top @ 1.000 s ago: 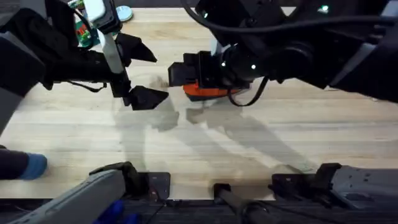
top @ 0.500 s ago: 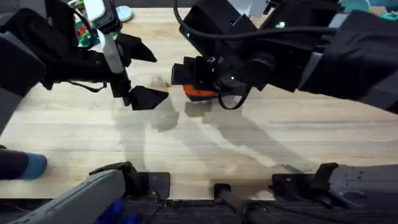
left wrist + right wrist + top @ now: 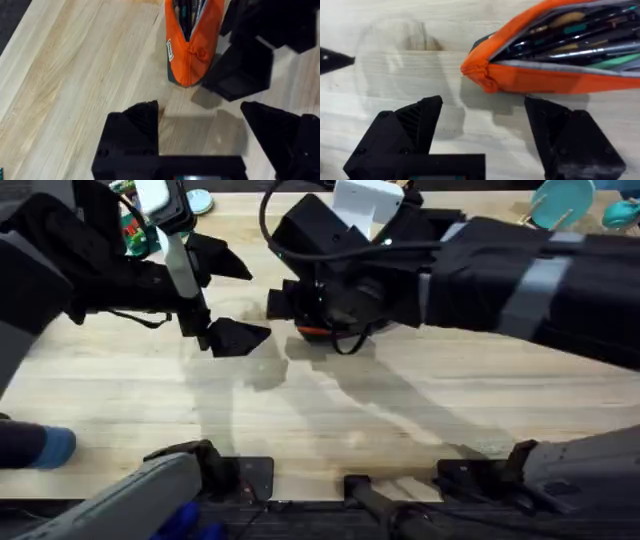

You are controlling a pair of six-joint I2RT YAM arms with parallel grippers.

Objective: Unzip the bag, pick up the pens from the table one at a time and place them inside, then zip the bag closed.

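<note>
Bright, even light falls from above. Soft double shadows stretch across the table toward the arm bases. The right arm looms dark and blurred overhead; wrist fingers are slightly soft.

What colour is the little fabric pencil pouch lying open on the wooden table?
The fabric pencil pouch is bright orange, clearest in the right wrist view.
</note>
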